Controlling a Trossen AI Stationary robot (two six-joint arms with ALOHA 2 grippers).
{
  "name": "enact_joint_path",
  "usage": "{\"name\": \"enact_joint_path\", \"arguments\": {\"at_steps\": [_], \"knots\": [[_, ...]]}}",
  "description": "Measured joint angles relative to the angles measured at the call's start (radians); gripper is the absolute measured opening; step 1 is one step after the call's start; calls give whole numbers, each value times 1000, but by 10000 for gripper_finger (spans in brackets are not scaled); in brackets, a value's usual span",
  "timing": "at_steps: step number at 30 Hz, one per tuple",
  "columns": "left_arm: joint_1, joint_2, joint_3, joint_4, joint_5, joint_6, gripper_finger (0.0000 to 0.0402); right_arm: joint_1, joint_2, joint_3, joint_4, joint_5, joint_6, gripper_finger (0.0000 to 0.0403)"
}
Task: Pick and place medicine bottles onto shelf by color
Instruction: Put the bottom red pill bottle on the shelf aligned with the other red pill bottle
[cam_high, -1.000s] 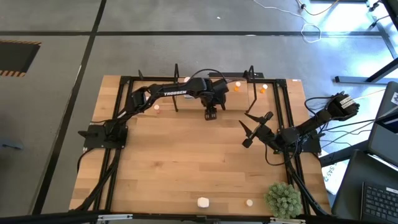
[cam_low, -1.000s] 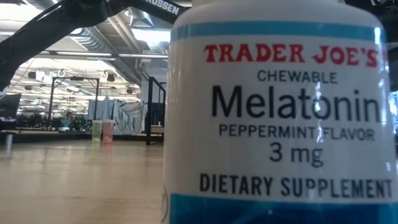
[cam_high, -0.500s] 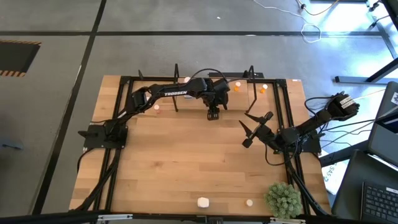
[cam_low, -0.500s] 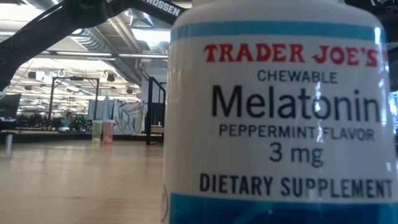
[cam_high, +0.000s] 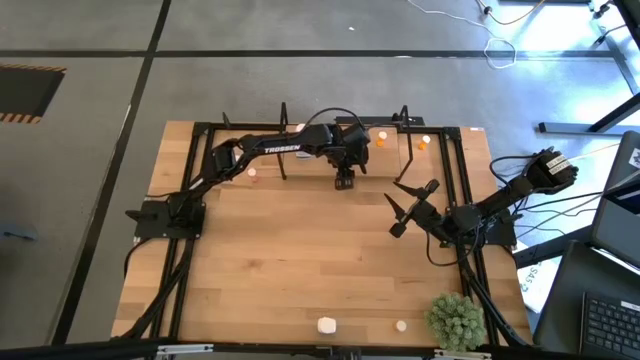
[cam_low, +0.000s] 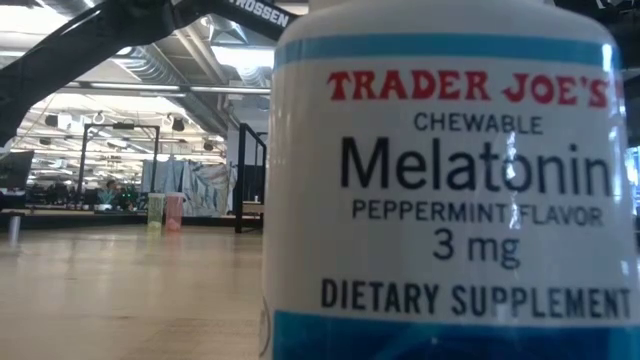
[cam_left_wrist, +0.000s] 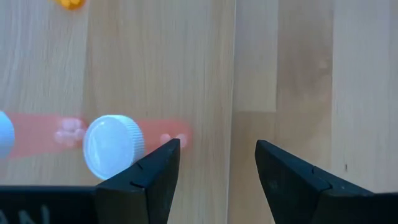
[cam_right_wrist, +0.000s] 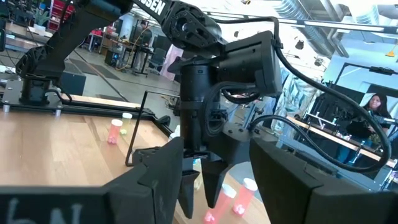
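Over the last second your left hand (cam_high: 345, 181) has crept a little toward the shelf (cam_high: 406, 140); nothing else on the surface (cam_high: 300, 260) has shifted.

The nearest bottle to that hand is a pale pink bottle (cam_left_wrist: 112, 147) with a white cap. In the left wrist view it stands just beside one finger (cam_left_wrist: 152, 177), outside the gap, not between the fingers. The hand is spread fairly wide and holds nothing. An orange bottle (cam_left_wrist: 70, 3) sits farther off in the same view.

From above, more small bottles show at the back by the shelf, among them two orange bottles (cam_high: 380, 139), (cam_high: 424, 143). A white bottle (cam_high: 326, 325) and a small cream bottle (cam_high: 401, 325) wait at the front edge, near the green plant (cam_high: 455, 320). A large white melatonin bottle (cam_low: 450, 180) stands right against the low camera and blocks most of that view.

Your right hand (cam_high: 408, 208) hangs over the right side of the surface, spread wide and empty, well apart from any bottle.

Watch these risks:
- If you lower the left hand as it is, one finger will likely land on the pink bottle's cap and tip it.
- Closing now would catch only air.
- The shelf's thin uprights stand close to the left wrist, so a sideways correction could clip them.
- With the low view blocked, you cannot judge height there.
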Motion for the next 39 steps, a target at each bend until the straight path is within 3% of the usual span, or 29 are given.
{"name": "enact_joint_path", "arguments": {"at_steps": [21, 30, 39], "knots": [[-20, 0, -1, -63, 0, -23, 204, 0, 0, 0, 0, 0, 0, 188], [-26, -1, -99, 32, 15, -43, 204, 0, 0, 0, 0, 0, 0, 188], [-27, -1, -105, 63, 17, -37, 204, 0, 0, 0, 0, 0, 0, 188]]}}
